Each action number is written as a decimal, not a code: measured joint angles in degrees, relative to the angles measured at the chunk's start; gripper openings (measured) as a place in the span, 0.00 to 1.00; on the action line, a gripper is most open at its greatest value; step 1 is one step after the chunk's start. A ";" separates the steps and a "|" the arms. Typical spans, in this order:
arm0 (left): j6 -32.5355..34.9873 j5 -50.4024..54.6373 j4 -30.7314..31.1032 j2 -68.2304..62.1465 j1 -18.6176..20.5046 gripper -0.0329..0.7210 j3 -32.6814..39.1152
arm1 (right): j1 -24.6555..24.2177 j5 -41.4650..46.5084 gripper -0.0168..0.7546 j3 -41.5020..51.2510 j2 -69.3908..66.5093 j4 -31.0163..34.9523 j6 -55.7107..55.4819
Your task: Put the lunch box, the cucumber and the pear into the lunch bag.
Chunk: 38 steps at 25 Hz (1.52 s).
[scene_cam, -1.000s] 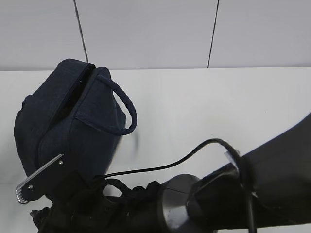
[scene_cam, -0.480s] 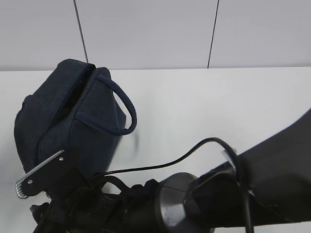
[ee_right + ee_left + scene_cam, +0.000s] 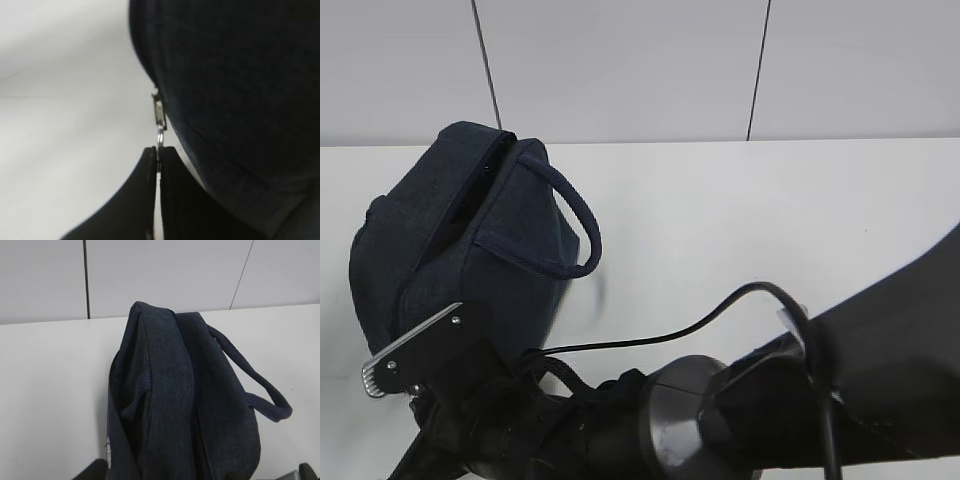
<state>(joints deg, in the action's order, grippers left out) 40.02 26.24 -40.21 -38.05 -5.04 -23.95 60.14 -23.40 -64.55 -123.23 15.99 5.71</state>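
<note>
The navy lunch bag (image 3: 460, 250) stands at the left of the table, with one looped handle (image 3: 575, 215) hanging to its right. In the left wrist view the lunch bag (image 3: 185, 405) fills the middle, its top folds pressed together. My left gripper (image 3: 200, 476) is open, and only its fingertips (image 3: 92, 471) show at the bottom corners, on either side of the bag's near end. My right gripper (image 3: 159, 152) is shut on the silver zipper pull (image 3: 160, 117) at the bag's edge. The lunch box, the cucumber and the pear are out of view.
My right arm (image 3: 740, 410) reaches across the front of the exterior view from right to left, with a black cable (image 3: 720, 310) looping above it. A white wall (image 3: 640, 70) with dark seams stands behind the white table (image 3: 770, 210).
My right wrist, with its metal bracket, has moved slightly at the bag's front. The bag's top fold has not moved. The zipper pull is now gripped.
</note>
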 joint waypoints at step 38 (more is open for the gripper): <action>-0.47 4.89 5.23 -0.36 0.00 0.51 0.00 | -0.10 13.25 0.02 -3.87 15.08 13.11 23.08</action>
<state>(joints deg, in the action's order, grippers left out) 39.54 31.13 -34.98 -38.41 -5.04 -23.95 60.04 -10.15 -68.41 -108.15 29.11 28.78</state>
